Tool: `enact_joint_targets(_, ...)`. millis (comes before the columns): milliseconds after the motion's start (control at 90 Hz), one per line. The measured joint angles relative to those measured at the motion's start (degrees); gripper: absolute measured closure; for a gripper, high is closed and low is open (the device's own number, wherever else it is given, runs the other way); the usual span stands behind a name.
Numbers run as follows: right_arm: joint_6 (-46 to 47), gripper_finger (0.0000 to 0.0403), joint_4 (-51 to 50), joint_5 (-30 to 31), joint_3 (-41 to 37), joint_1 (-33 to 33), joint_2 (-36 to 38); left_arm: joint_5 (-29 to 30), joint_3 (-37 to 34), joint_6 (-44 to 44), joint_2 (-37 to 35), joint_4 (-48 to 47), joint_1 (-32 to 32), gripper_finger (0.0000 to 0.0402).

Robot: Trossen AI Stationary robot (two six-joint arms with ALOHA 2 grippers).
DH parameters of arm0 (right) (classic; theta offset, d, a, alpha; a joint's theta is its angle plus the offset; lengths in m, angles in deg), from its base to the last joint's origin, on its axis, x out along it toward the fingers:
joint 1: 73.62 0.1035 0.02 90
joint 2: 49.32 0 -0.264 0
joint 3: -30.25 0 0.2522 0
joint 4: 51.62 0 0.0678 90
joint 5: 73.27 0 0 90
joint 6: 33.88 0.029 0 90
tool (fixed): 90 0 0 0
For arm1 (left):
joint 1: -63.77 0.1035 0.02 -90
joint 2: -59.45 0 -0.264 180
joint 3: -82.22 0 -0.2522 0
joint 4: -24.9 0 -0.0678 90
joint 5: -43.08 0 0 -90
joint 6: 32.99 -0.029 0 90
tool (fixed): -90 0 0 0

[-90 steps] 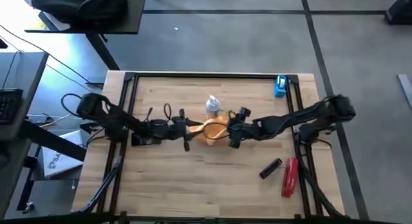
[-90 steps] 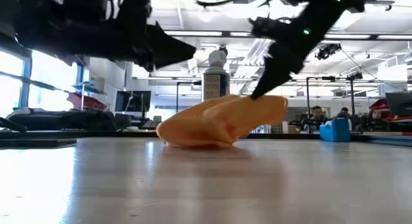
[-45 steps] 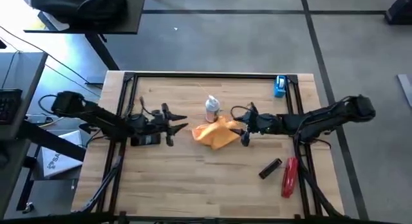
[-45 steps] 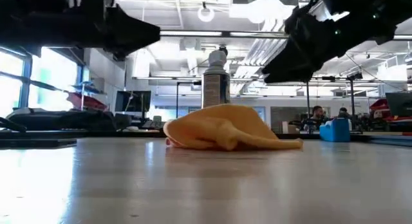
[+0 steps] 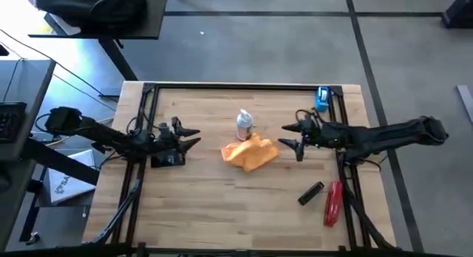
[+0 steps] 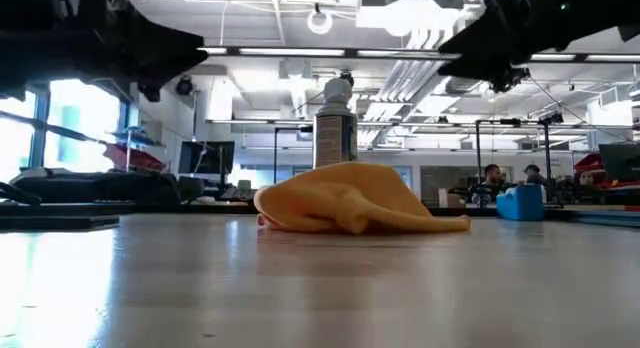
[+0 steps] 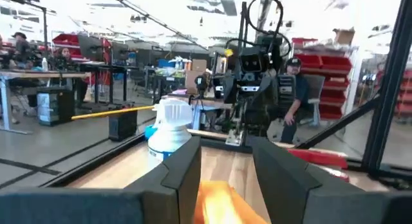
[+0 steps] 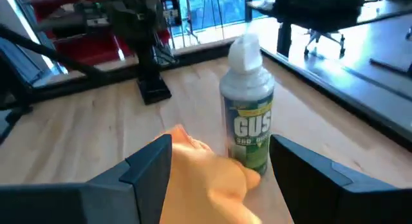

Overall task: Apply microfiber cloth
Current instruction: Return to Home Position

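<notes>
Spray btl (image 8: 250,124) label reads "GUS"

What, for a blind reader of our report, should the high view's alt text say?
A crumpled orange microfiber cloth lies free on the wooden table, right next to a white spray bottle. The left gripper and right gripper, both open, flank it without touching. A red tool lies near the table's right edge.

arms (image 5: 384,134): dark, jointed | cables (image 5: 59,118): black | right end effector (image 5: 284,136): dark, two-fingered
</notes>
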Motion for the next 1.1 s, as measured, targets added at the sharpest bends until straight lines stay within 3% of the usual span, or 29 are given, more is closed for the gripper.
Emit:
enact_joint_targets(333,-0.8,0.0247,-5.1,-0.2,0.0,3.2,11.6,-0.7,0.1,-2.7,-6.0,-1.8,-0.1,0.0280)
enact_joint_targets(633,4.5,0.0311,-12.6,0.3,0.0,5.6,16.4,-1.5,0.1,-3.0,-13.5,-9.2,-0.1,0.0280)
enact_joint_targets(1100,6.7,0.0343,-21.4,3.2,0.0,6.6,27.5,-1.4,0.1,-5.3,-25.7,-14.3,-3.5,0.0280)
